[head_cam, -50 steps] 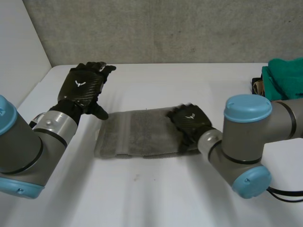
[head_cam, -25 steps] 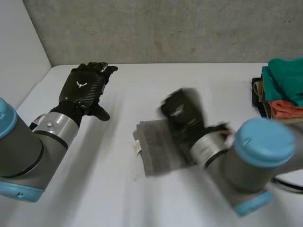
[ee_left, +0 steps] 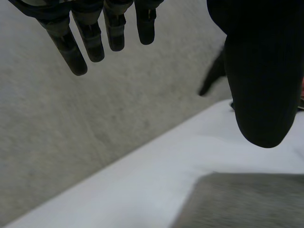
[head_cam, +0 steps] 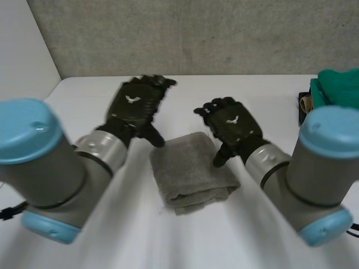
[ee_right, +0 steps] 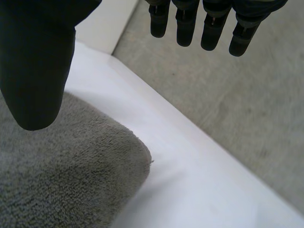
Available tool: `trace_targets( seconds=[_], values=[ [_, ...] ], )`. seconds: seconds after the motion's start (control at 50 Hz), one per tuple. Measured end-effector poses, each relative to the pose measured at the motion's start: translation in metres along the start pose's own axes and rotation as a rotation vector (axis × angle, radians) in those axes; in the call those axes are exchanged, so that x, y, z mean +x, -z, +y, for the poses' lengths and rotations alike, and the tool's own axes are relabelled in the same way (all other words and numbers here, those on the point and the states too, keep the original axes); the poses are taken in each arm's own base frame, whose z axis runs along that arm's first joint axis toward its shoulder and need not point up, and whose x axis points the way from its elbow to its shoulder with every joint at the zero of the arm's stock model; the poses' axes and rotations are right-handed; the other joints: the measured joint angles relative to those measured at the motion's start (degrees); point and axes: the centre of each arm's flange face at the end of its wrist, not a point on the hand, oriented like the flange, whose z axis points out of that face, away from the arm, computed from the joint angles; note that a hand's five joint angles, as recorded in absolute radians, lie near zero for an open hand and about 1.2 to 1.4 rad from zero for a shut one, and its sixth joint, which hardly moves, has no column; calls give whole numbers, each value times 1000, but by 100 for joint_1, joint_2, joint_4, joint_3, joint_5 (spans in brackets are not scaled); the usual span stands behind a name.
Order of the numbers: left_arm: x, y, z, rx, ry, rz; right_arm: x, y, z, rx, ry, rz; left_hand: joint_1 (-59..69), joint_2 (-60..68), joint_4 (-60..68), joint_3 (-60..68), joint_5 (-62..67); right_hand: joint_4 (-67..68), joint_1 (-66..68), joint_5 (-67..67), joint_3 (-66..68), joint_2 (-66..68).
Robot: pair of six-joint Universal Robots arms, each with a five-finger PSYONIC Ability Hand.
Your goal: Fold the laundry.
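**Both my hands spread above the folded towel**

The white table point(head_cam: 269, 95) runs across in front of me, with a grey wall point(head_cam: 196, 33) behind its far edge. My two arms reach in from either side, the left arm point(head_cam: 50, 168) and the right arm point(head_cam: 314, 179).

The grey towel point(head_cam: 190, 171) lies folded into a thick block in the middle of the table, between my arms, with its layered edge on the side near me. At the far right of the table sits a pile of clothes point(head_cam: 336, 89), green on top, well apart from the towel.

My left hand point(head_cam: 134, 106) is raised beyond the towel's far left corner. In the left wrist view its fingers point(ee_left: 90, 33) are straight and spread and the thumb point(ee_left: 261, 85) stands clear above the cloth point(ee_left: 247, 199), holding nothing.

My right hand point(head_cam: 233, 126) is just beyond the towel's far right corner. Its fingers point(ee_right: 185, 23) are straight and apart, and the thumb point(ee_right: 38, 61) points down over the towel point(ee_right: 61, 175). I cannot tell whether its tip touches.
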Motion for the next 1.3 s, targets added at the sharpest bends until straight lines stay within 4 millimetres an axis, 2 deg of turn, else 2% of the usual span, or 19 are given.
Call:
trace_targets(
  seconds=[0.1, 0.22, 0.34, 0.46, 0.54, 0.68, 0.78, 0.86, 0.96, 1.08, 1.18, 1.3],
  values=[
    [33, -8, 18, -114, 9, -1, 14, -11, 6, -120, -134, 1, 0, 0, 0, 0, 0, 0, 0, 0, 0, 0],
    [54, -18, 63, -311, 14, -64, 22, -31, 30, -283, -203, -16, 0, 0, 0, 0, 0, 0, 0, 0, 0, 0],
    [55, -17, 100, -469, 10, -111, 19, -48, 54, -392, -216, -60, 0, 0, 0, 0, 0, 0, 0, 0, 0, 0],
    [47, -13, 111, -527, 7, -136, 16, -55, 72, -475, -175, -93, -1, -39, -1, -21, 0, 0, -97, 0, 0, 0],
    [40, -13, 103, -519, 9, -146, 20, -56, 71, -478, -126, -80, -22, -60, 0, -37, 0, 0, -178, 0, 0, -34],
    [29, -10, 57, -408, 31, -146, 30, -50, 42, -358, -13, -14, -22, -60, 0, -37, -1, 0, -178, -20, 0, -34],
    [22, -12, 18, -299, 65, -98, 27, -33, 23, -240, 100, 14, -22, -60, 0, -37, -1, 0, -178, -20, 0, -34],
    [16, -16, -10, -206, 94, 2, 11, -12, 20, -159, 200, 2, -22, -60, 0, -37, -1, 0, -178, -20, 0, -34],
    [15, -20, -39, -101, 108, 198, -21, 14, 33, -113, 264, -57, -22, -60, 0, -37, -1, 0, -178, -20, 0, -34],
    [18, -16, -57, -37, 95, 439, -43, 32, 56, -120, 271, -112, -22, -60, 0, -37, -1, 0, -178, -20, 0, -34],
    [23, -10, -60, -22, 92, 588, -52, 32, 73, -94, 275, -129, -22, -60, 0, -37, -1, 0, -178, -20, 0, -34],
    [26, -7, -59, -27, 95, 616, -54, 19, 87, -60, 284, -127, -22, -60, 0, -37, -1, 7, -156, -18, 8, -21]
  ],
)
